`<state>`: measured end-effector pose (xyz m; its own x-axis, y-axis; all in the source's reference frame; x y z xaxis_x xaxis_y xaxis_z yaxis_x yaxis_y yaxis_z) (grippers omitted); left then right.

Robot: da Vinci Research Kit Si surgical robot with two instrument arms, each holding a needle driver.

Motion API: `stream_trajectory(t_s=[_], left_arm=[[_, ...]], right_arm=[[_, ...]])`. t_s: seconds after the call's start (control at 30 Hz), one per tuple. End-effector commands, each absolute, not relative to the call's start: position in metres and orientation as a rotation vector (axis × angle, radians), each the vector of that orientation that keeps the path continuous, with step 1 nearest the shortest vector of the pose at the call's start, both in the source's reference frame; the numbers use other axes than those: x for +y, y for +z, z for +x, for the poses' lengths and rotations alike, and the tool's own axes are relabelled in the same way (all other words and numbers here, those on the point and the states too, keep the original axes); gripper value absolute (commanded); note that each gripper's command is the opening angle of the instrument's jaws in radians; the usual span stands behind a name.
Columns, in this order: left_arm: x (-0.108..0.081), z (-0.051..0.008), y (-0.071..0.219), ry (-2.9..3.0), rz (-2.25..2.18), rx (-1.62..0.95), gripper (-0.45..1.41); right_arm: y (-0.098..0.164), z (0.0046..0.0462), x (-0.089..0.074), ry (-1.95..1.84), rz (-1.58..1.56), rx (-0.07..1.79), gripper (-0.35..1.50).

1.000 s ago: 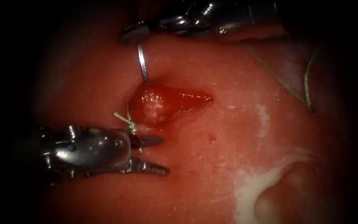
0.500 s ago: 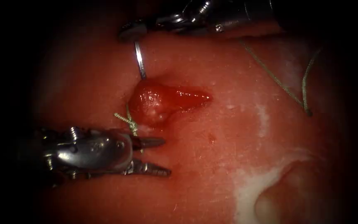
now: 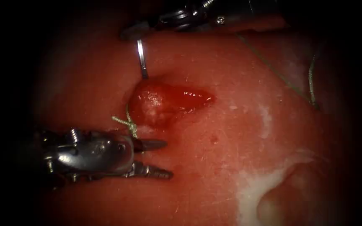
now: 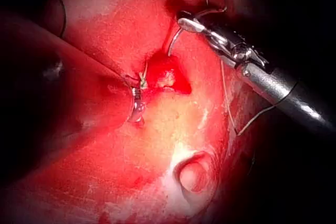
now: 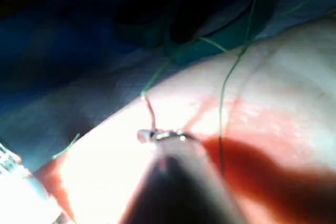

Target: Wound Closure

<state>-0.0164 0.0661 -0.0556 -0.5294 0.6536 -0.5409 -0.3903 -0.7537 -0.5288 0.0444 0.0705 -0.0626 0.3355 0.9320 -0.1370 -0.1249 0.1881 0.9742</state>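
One piece of tissue (image 3: 239,142) carries one cut (image 3: 168,102). Two tools work here. The left tool (image 3: 158,158) lies below the cut, jaws spread, grasping nothing. The right tool (image 3: 133,32) is clenched on the one needle (image 3: 142,58) near its tail, its point sunk in at the cut's upper edge. One thread (image 3: 311,83) trails right; one knot (image 3: 126,122) sits left of the cut.

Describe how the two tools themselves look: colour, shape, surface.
Both are bare shiny silver metal. The left hand has two short tapered ridged jaws on a rounded wrist with small screws. The right hand has a darker tip on a jointed silver wrist, then a smooth round shaft.
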Motion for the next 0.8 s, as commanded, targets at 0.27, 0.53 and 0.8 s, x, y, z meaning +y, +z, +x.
stream_trajectory(t_s=[0.27, 0.53, 0.8], left_arm=[[0.0657, -0.0169, -0.0551, 2.270, -1.001, -0.465, 0.63], [0.0657, -0.0169, -0.0551, 2.270, -1.001, -0.465, 0.63], [0.0656, -0.0171, -0.0552, 2.271, -0.997, -0.465, 0.63]], right_arm=[[-0.0628, 0.0449, 0.0699, 0.991, 1.276, 0.858, -0.35], [-0.0633, 0.0450, 0.0690, 1.020, 1.321, 0.832, -0.35], [-0.0637, 0.0454, 0.0685, 1.042, 1.338, 0.815, -0.35]])
